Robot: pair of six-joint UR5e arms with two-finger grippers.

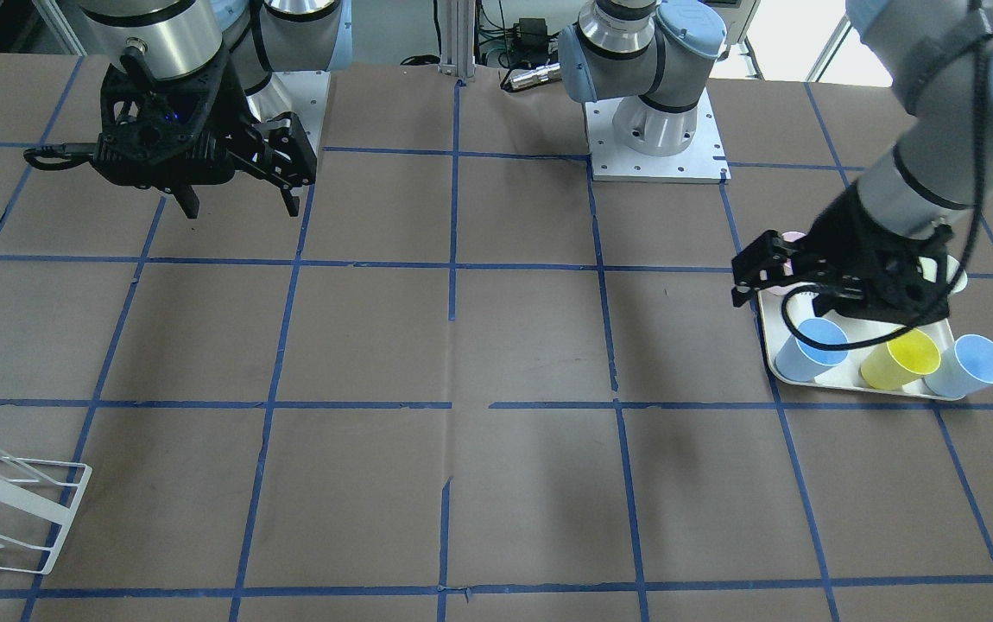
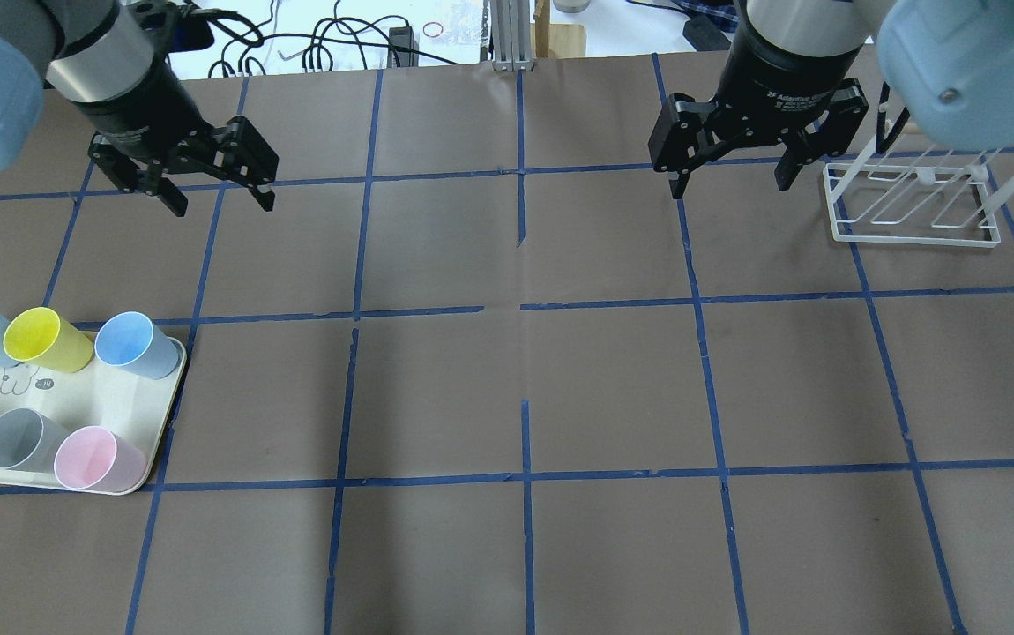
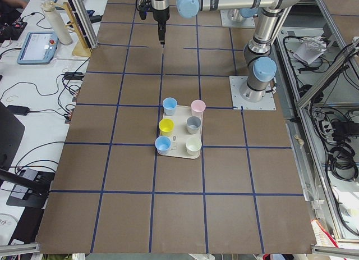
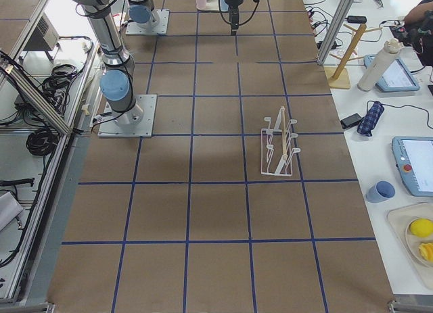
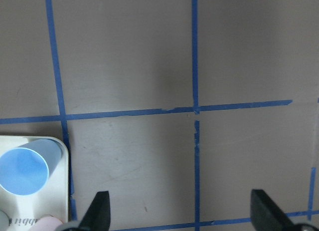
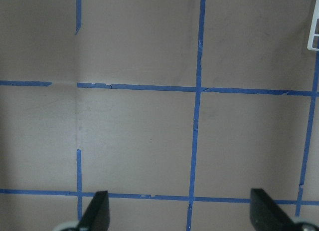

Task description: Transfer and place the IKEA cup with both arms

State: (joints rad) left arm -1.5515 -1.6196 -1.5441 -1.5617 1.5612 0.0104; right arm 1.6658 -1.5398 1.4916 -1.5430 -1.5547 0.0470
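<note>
From the front, the left claw (image 2: 224, 208) hides the grey cup (image 2: 18, 438).

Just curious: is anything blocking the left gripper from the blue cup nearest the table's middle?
Nothing visible. The cup stands at the tray corner nearest the open left gripper; the yellow cup sits beside it, not between.
</note>
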